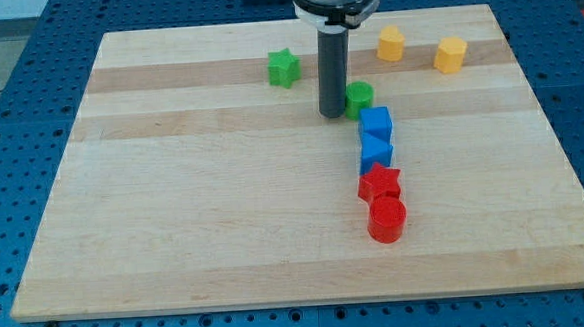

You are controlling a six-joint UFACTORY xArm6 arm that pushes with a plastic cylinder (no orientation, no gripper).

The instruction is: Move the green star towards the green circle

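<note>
Green star [283, 68] sits near the board's top edge, left of my fingerless tip [332, 114] beside green circle [359, 99].

Eight small blocks stood on the wooden worktop [174, 210]. Two were green: one green star [283, 68] and one green circle [359, 99]. Two were yellow [391, 43] [450, 54], two were blue [375, 123] [376, 152], and two were red: one red star [379, 184] and one red cylinder [386, 220].

Pale wooden board [224, 207] on blue perforated table [11, 148], green star [283, 68], green circle [359, 99], two yellow blocks [391, 44] [450, 55], two blue blocks [376, 123] [376, 152], red star [380, 184], red cylinder [386, 220]
</note>
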